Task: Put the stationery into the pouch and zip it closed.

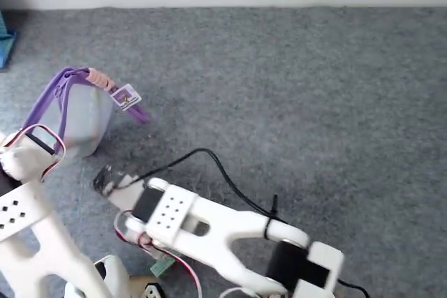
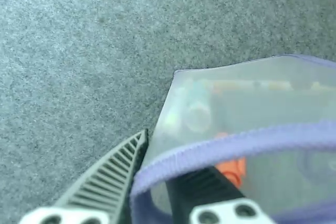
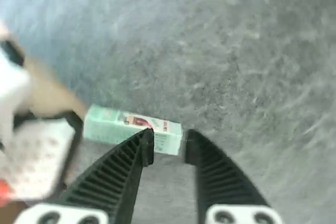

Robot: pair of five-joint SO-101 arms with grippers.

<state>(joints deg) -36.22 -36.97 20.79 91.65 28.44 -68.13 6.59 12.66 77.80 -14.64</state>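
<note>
- High view: translucent pouch (image 1: pixel 82 113), purple zip rim, stands open on grey felt table (image 1: pixel 314 102); right gripper (image 1: pixel 105 181) low beside pouch
- Left wrist view: left gripper (image 2: pixel 157 182) clamped on pouch rim; orange item (image 2: pixel 231 169) inside
- Right wrist view: jaws apart over mint-green rectangular box (image 3: pixel 131 125), flat, long axis crosswise to fingers

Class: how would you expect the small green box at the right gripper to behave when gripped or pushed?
The green box has flat faces and square edges, so it probably slides rather than rolls. It looks small beside the right gripper, so likely light. The grey surface looks fibrous, so a push may drag or twist it.
</note>
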